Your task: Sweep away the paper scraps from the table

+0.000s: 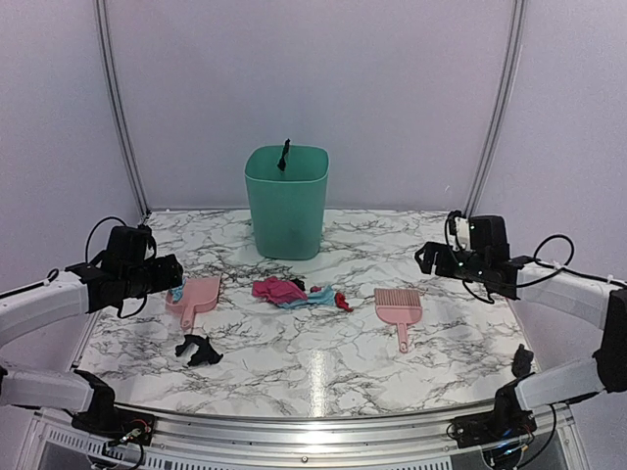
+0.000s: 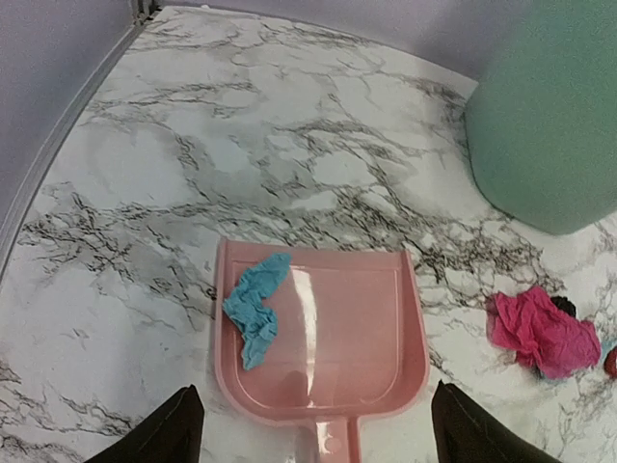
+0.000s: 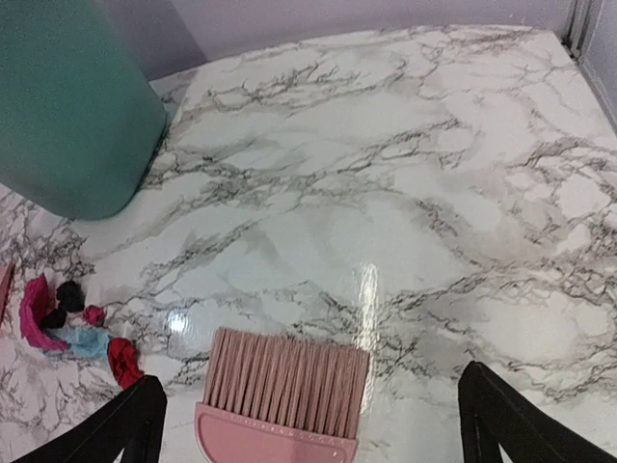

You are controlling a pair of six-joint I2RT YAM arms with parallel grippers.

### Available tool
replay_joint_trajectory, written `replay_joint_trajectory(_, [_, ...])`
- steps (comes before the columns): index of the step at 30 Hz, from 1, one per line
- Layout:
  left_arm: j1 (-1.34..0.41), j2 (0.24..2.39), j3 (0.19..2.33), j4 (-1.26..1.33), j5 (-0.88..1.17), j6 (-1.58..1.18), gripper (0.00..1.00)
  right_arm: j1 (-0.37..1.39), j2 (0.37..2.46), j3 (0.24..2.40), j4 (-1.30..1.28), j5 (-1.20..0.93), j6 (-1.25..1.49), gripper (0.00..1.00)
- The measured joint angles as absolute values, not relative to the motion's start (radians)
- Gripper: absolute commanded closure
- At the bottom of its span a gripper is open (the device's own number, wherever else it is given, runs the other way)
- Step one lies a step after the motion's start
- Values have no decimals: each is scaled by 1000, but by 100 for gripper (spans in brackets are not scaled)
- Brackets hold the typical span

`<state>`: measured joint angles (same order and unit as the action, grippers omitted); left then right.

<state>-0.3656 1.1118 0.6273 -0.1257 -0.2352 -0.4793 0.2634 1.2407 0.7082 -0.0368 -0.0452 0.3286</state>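
Left claw spread wide over dustpan, empty, right claw spread wide over brush, empty

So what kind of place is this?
Probably a robot test lab, not a home. A left arm and right arm sit at a marble table, plain walls box it in, and a bin stands ready.
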Motion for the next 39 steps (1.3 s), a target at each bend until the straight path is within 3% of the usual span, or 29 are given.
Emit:
replay_joint_trajectory(8, [-525,1111,662,-230,-209,-495,20,468,1306,712,-254,28,399,5])
replay_joint_trajectory(17, [-683,1164,759,-244,-219,-491,20,623,1325,698,-424,93,554,26])
replay_joint_trajectory(24, [-745,1274,809,-240,-240,-488,22,709,1412,691,-435,106,643,36])
replay_joint_trajectory(28, [-768,1303,821,-239,-245,-488,22,747,1462,698,-426,126,664,44])
replay_joint_trajectory(39, [-789,1310,822,-238,-245,-488,23,756,1491,685,-336,159,687,82])
